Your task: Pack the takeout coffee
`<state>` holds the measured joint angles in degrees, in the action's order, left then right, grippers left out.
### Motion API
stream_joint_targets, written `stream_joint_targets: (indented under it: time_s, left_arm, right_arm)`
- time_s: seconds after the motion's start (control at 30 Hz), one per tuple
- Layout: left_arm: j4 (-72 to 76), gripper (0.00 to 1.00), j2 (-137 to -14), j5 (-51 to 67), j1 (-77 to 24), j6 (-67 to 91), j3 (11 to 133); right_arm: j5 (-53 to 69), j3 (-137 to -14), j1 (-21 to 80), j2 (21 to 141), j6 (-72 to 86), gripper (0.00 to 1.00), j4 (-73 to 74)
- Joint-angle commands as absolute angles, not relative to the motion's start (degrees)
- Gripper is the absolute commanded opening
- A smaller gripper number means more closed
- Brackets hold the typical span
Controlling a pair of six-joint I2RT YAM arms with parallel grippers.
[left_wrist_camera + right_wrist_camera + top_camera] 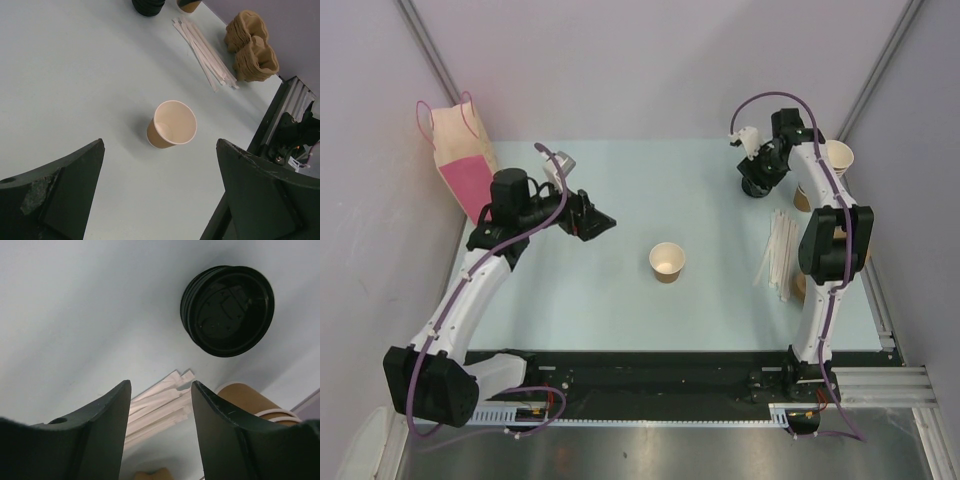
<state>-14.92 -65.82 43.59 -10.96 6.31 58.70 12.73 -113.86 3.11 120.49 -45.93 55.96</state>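
One cup [667,262], lidless, at bench [620,180] middle. Left pincer [598,224] spread wide, empty. Right pincer [161,390] half spread, empty, near lids [227,310]. Lift only top lid by rim, keep it level.

Left arm [470,290], lower left of top view: white link shells, black joint housings, black drum-shaped motor at the far end. Purple cable [413,395] loops off its base and runs along the links.

Right arm [817,310], right side: same white-and-black build. Second purple cable [775,96] arcs above it; white bracket [746,138] beside the wrist.

Left gripper [600,224]: matte black, broad wedge fingers [65,195], grey scuffed patch, fine scratches.

Right gripper [161,387]: black fingers [95,435], curved inner edges, one small round hole.
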Motion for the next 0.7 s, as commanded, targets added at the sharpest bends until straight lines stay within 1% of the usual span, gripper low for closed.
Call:
stream_joint_targets:
  time_s: [0.0, 0.67]
  left_arm:
    - [-11.4, 1.00, -64.5, 46.8, -10.7, 8.2, 58.0]
    - [-11.1, 0.99, -65.0, 46.1, -10.6, 8.4, 57.7]
  right_arm:
    - [14.9, -115.9, 2.1, 122.2, -50.4, 0.56, 51.4]
    - [12.6, -116.8, 1.3, 128.2, -56.8, 0.51, 45.1]
